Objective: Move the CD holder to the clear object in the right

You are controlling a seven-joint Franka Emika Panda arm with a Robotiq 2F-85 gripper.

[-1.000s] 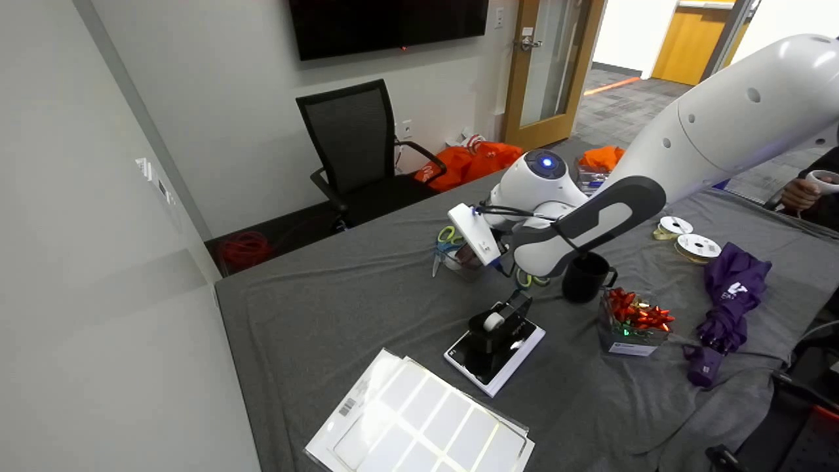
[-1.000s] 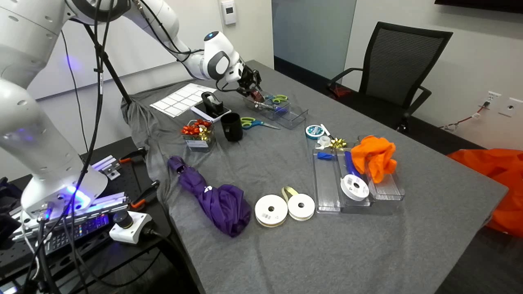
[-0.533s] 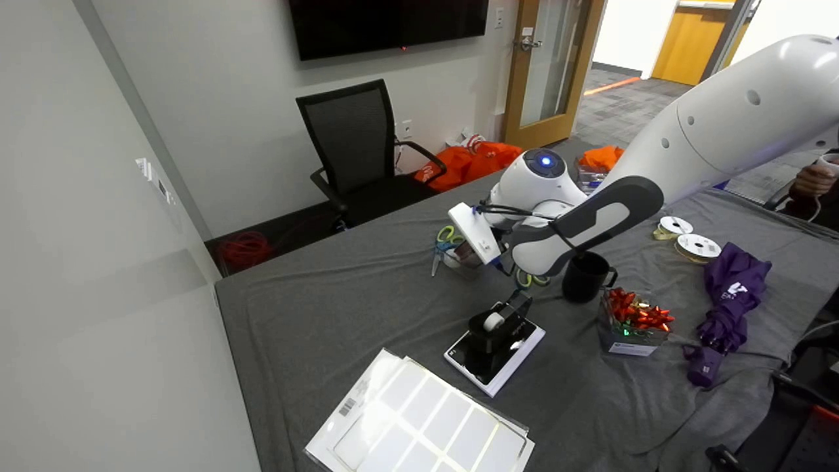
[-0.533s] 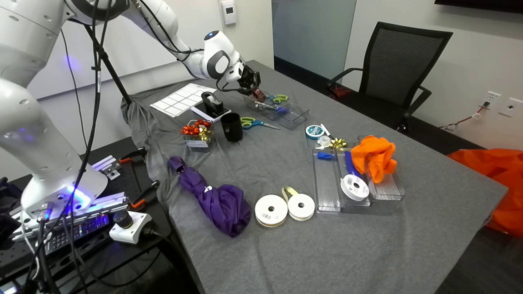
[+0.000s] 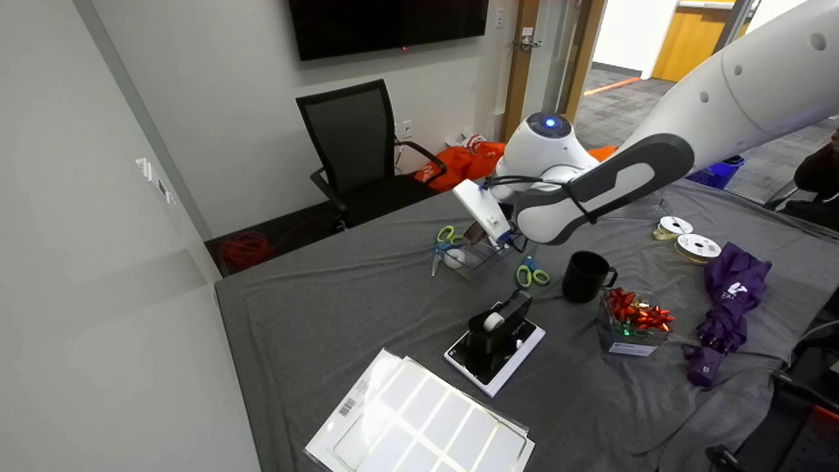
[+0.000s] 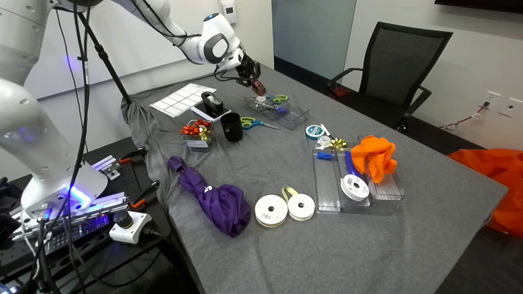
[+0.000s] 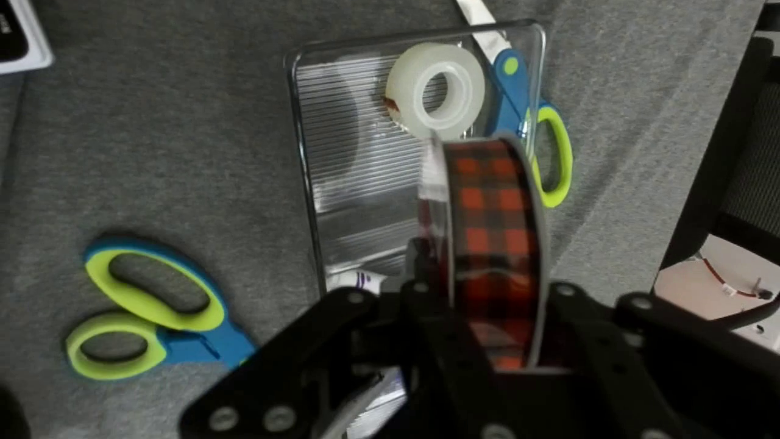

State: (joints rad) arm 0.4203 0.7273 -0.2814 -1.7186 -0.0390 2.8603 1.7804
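We take this for an office meeting room. In both exterior views we see a wall-mounted black screen (image 5: 393, 29), a mesh-backed office chair (image 5: 347, 137) and a large table (image 6: 367, 253) draped in grey. In an exterior view we also find a wood-framed glass door (image 5: 522, 78), with a carpeted corridor (image 5: 609, 108) beyond; in an exterior view, a thermostat-like wall unit (image 6: 229, 11).

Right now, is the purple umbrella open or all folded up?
Folded up. In both exterior views, the purple umbrella lies bunched into a long bundle on the gray cloth, not spread out.
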